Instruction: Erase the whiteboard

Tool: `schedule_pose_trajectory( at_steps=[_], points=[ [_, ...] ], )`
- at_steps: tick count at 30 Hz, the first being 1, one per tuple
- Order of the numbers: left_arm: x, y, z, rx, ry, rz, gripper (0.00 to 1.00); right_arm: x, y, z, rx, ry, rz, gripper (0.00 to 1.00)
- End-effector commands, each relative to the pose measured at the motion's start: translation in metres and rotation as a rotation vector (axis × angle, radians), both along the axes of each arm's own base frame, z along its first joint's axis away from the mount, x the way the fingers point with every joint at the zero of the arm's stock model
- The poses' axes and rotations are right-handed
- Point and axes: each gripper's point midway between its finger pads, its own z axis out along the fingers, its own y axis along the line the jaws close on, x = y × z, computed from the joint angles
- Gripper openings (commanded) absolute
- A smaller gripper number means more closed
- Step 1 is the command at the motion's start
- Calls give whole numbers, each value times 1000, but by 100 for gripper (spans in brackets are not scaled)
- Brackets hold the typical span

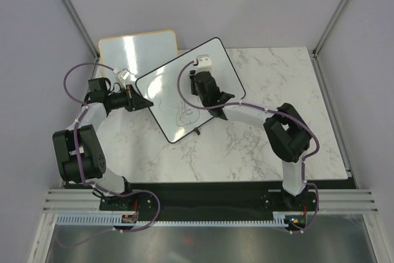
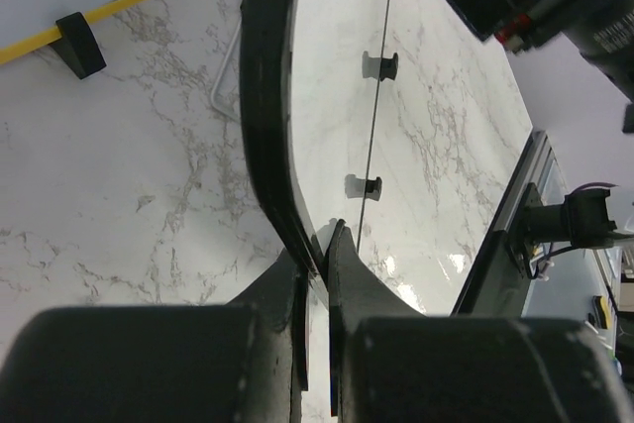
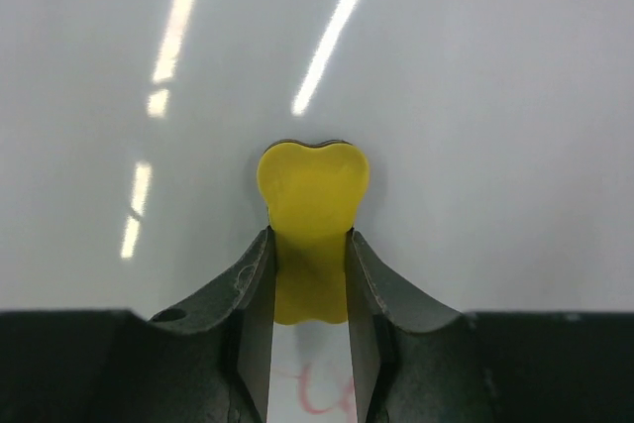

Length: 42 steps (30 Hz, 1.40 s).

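Observation:
The whiteboard [image 1: 166, 84], white with a thin black frame, is held up at a tilt over the middle of the marble table. Dark scribbles [image 1: 181, 115] mark its near part. My left gripper [image 1: 144, 101] is shut on its left edge; the left wrist view shows the black frame [image 2: 265, 126] pinched between the fingers at my left gripper [image 2: 319, 245]. Over the board's far half, my right gripper [image 1: 203, 84] points nearly sideways. In the right wrist view, my right gripper [image 3: 310, 245] is shut on a yellow eraser [image 3: 313, 185] lying against the white surface, with a red scribble [image 3: 327, 393] just behind it.
A smaller orange-framed whiteboard [image 1: 138, 47] lies at the back left, partly under the big board's corner; its frame and a black foot [image 2: 77, 42] show in the left wrist view. Two small black feet [image 2: 376, 64] of the big board are visible. The table's near rail [image 2: 515, 215] lies to the right.

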Motion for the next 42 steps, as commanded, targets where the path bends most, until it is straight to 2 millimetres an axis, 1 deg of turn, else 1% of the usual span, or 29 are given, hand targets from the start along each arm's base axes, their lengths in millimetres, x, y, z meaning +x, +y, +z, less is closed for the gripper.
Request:
schedule_pose_trajectory(
  at_steps=[1,2,3,4,5,7,8,11,14,16,17,18,20,21,23,24,25,27,32,33,35,37,38,39,40,41,42],
  points=[
    [31,11,18,200,-331,-38,2,-64,90,-65,-207,124,311,0],
    [31,11,18,199,-331,-39,2,-68,99,-79,-249,132,340,0],
    [30,10,18,198,-332,-42,2,-73,108,-79,-259,128,363,0],
    [30,10,18,197,-329,-42,2,-81,125,-75,-261,117,396,0],
    [30,10,17,196,-326,-41,2,-85,131,-83,-289,120,426,0],
    [30,9,18,194,-327,-43,2,-93,144,-81,-317,109,451,0],
    [30,9,18,196,-328,-41,2,-95,146,-85,-330,113,455,0],
    [30,9,18,192,-326,-44,2,-98,143,-88,-335,126,461,0],
    [30,9,19,188,-326,-45,2,-107,139,-97,-350,151,472,0],
    [30,8,20,188,-327,-45,2,-120,121,-120,-394,213,465,0],
    [30,8,20,187,-328,-45,2,-122,122,-119,-386,217,467,0],
    [31,8,20,185,-327,-45,2,-129,114,-132,-402,249,467,0],
    [31,9,21,185,-327,-43,2,-145,111,-144,-412,287,477,0],
    [31,9,21,187,-328,-44,2,-155,105,-155,-432,312,481,0],
    [31,8,21,184,-324,-44,2,-165,100,-164,-427,344,470,0],
    [31,8,20,185,-324,-43,2,-170,94,-171,-433,361,466,0],
    [30,8,20,185,-324,-44,2,-171,91,-171,-427,367,454,0],
    [29,8,19,186,-323,-45,2,-172,85,-173,-429,373,432,0],
    [30,9,21,188,-326,-41,2,-170,85,-164,-418,359,423,0],
    [29,9,20,187,-325,-41,2,-165,82,-161,-431,341,403,0],
    [29,8,20,188,-325,-42,2,-155,82,-148,-420,312,374,0],
    [29,8,20,187,-325,-43,2,-137,71,-136,-391,299,312,0],
    [28,9,22,189,-329,-41,2,-132,62,-136,-391,301,282,0],
    [28,8,22,190,-330,-43,2,-116,44,-128,-387,286,204,0],
    [27,8,23,190,-333,-45,2,-110,32,-127,-389,285,166,0],
    [27,8,23,192,-334,-44,2,-107,15,-133,-399,301,130,0],
    [27,8,23,194,-336,-45,2,-94,-7,-128,-380,306,70,0]
  ],
)
